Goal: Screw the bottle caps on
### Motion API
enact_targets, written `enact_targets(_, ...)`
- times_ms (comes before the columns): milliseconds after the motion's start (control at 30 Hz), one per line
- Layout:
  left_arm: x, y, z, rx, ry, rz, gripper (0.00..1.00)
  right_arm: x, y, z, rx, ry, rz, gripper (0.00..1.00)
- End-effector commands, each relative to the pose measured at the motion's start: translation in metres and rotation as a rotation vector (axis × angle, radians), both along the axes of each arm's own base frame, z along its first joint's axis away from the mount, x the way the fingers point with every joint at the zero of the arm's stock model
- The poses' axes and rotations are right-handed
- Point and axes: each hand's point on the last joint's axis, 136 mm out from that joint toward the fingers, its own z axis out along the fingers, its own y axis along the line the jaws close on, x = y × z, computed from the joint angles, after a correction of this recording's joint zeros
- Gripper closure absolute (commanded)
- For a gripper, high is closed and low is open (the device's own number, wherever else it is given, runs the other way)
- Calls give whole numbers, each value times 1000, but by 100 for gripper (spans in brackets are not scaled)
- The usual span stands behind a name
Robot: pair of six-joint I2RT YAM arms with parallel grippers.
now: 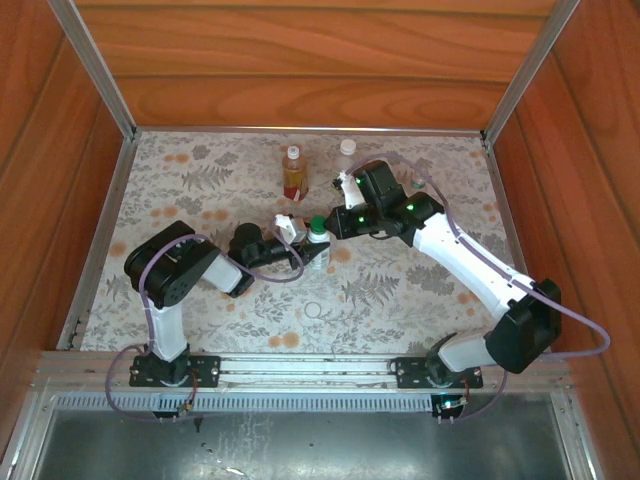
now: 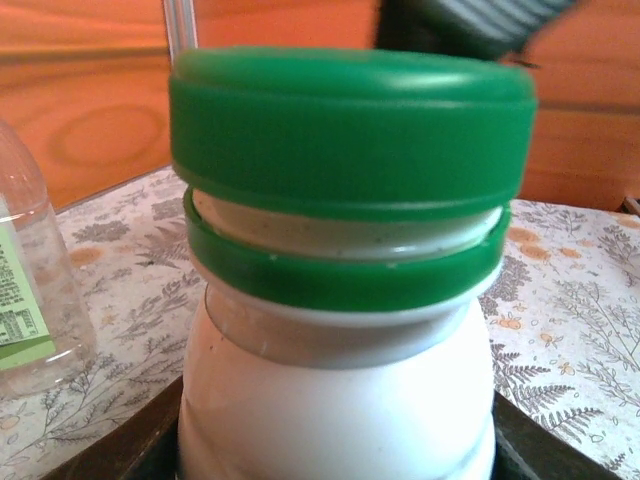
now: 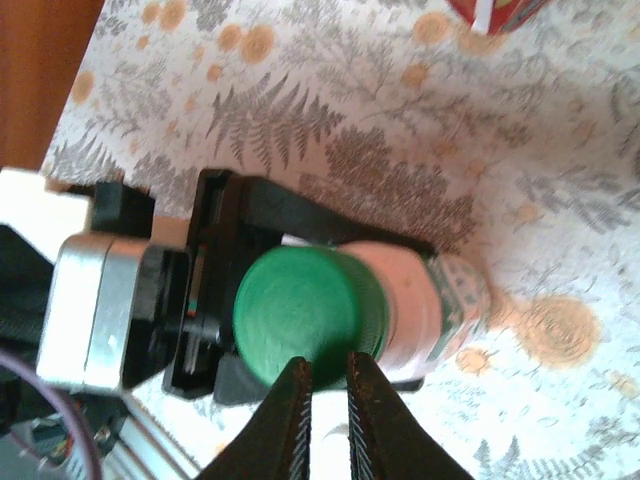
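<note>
Our left tool (image 1: 312,245) is clamped on the white plastic bottle (image 2: 330,400), its dark jaws pressed against either side of the body, and it holds the bottle upright near the middle of the fern-patterned worktop (image 1: 200,190). On the bottle's neck sits the dark green round plastic screw cap (image 2: 350,130). In the left wrist view we see it riding slightly above the matching green collar ring (image 2: 340,275), with a pale strip of the neck showing between the two. Our right tool (image 3: 327,375) hangs over the near rim of that cap with its fingers drawn almost together, only a thin slit between them, and we see nothing gripped there. Just beside the held bottle, on its left in the left wrist view, stands a clear plastic bottle with a greenish label (image 2: 25,290). Farther back on the worktop, we see an amber bottle with a red label (image 1: 294,172) standing upright, and near it, to its right in the overhead view, a small clear bottle with a white cap (image 1: 347,150).
</note>
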Motion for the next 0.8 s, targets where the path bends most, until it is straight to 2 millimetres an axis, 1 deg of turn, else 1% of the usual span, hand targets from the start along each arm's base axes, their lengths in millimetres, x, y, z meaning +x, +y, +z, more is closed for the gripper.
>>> enact_targets(0,-1,-5,10,-25,-3,-15,48,-30,12,4,80,96,89,84)
enact_targets(100,-2,-6,10,-24,-3,-26,48,-27,8,17,89,34,84,82)
enact_targets(200,-9,-6,8,-19,-9,-59,48,-23,-1,29,62,-81,92,74)
enact_targets(300,-25,-7,8,-12,-23,-149,48,-27,-10,41,12,-244,208,52)
enact_targets(367,-38,-6,9,-14,-27,-234,48,-41,-19,40,-58,-327,354,36)
enact_targets(400,-47,-6,10,-15,-28,-280,48,-49,-23,40,-89,-372,442,30)
enact_targets(467,-58,-6,9,-14,-28,-345,48,-64,-29,35,-127,-454,600,24)
enact_targets(500,-62,-5,9,-14,-32,-374,48,-72,-30,34,-133,-514,687,22)
enact_targets(567,-68,-6,8,-13,-31,-414,48,-78,-29,34,-124,-602,781,20)
enact_targets(667,-72,-7,6,-12,-26,-448,48,-89,-22,35,-88,-677,928,19)
enact_targets(767,-73,-7,5,-11,-24,-464,48,-87,-14,35,-70,-703,990,22)
